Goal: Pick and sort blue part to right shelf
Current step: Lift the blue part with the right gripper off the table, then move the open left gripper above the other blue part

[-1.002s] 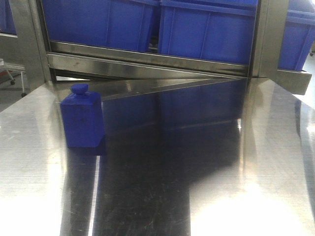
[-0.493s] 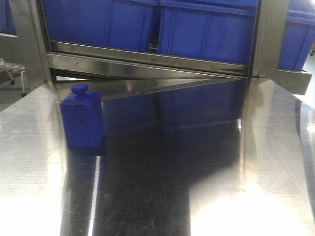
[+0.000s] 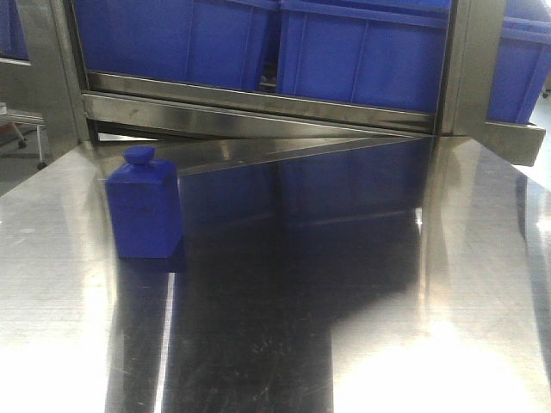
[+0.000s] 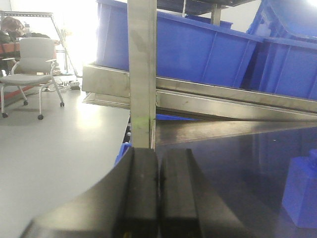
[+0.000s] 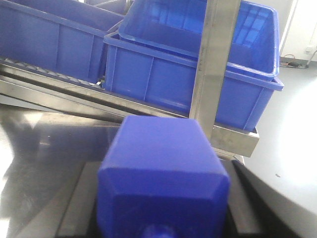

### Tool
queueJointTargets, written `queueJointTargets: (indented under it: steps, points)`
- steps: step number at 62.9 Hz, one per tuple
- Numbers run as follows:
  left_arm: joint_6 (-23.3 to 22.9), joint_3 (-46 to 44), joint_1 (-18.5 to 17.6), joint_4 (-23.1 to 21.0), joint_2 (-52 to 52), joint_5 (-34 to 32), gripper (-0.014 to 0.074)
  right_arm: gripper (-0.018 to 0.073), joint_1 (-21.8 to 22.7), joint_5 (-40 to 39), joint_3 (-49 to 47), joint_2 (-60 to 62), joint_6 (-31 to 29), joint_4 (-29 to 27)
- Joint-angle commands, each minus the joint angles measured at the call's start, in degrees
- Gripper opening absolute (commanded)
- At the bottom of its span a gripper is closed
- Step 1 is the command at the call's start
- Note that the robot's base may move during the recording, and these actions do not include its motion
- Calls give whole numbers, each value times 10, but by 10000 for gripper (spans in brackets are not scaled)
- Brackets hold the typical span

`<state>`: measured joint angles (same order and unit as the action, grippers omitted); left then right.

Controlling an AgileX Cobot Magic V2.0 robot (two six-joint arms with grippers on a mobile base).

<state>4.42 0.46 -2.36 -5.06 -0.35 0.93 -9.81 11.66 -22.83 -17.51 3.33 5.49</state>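
The blue part (image 5: 163, 168) fills the lower middle of the right wrist view, cap toward the camera. My right gripper (image 5: 166, 171) is shut on it, one dark finger (image 5: 81, 203) on each side. It hangs above the steel table, in front of the right shelf (image 5: 215, 64) and its blue bins (image 5: 148, 79). My left gripper (image 4: 158, 163) is shut with nothing in it, well above the table's left part. Neither gripper shows in the front view.
A similar blue block with a round knob (image 3: 143, 209) stands upright on the steel table (image 3: 387, 284) at the left, also at the left wrist view's right edge as the block (image 4: 302, 193). Shelf rails (image 3: 258, 107) and bins (image 3: 362, 52) cross the back. An office chair (image 4: 32, 64) stands far left.
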Motion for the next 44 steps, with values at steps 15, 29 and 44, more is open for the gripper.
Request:
queueJointTargets:
  steps: [15,29,44]
  points:
    - [-3,-6,-6,-1,0,-57,123,393,2,-52,-17,-4,-7,7]
    - [-7,-91,-40,-1,111,-54,124,393,2,-52,-17,-4,-7,7]
    - [-7,-193,-89,-1,324,-44,124,393,2,-52,-17,-4,-7,7]
